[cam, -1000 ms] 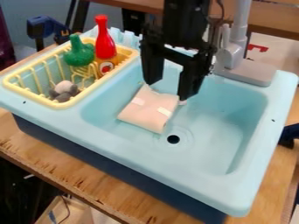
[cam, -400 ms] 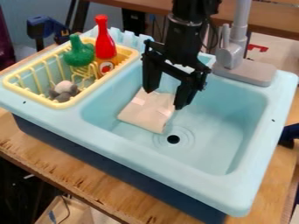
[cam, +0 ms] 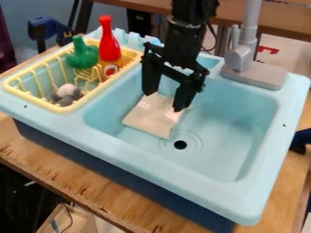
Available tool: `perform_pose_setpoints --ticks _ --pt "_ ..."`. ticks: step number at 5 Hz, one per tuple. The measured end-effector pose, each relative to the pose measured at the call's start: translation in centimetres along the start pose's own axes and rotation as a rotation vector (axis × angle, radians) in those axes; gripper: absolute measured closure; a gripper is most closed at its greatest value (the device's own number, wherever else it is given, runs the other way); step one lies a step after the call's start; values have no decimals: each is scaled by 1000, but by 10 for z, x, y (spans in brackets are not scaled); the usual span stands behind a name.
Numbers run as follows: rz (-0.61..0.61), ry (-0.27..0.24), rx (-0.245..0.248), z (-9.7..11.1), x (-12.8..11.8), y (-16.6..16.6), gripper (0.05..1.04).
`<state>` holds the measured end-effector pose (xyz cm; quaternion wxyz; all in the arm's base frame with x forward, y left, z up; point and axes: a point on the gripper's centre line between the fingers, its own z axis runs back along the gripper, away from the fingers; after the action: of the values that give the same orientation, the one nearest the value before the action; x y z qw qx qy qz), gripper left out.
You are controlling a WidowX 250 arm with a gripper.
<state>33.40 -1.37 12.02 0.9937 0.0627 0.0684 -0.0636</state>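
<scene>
The black gripper (cam: 163, 102) hangs open over the left part of the light-blue sink (cam: 222, 145). Its two fingers stand wide apart, one at each side of the upper end of a folded beige cloth (cam: 150, 119). That cloth lies on the basin floor, up and to the left of the drain, with lighter patches on it. Whether the fingertips touch it, I cannot tell.
A yellow rack (cam: 65, 109) at the sink's left holds a red bottle (cam: 109, 45), a green toy vegetable (cam: 82, 55) and a grey-and-white item (cam: 67, 94). The grey faucet (cam: 244, 57) rises at the back right. The drain (cam: 180, 144) lies below the cloth.
The arm and gripper have shifted slightly left, and the wrist has tilted. Both fingers remain apart. Neither the cloth nor the rack has clearly moved.
</scene>
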Motion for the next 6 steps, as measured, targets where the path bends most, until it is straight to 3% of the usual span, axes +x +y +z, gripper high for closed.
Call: perform_pose_setpoints --ticks 4,6 --pt "-86 6 -97 -38 -5 -4 85" --pt "-94 -53 -179 -36 -8 -10 85"
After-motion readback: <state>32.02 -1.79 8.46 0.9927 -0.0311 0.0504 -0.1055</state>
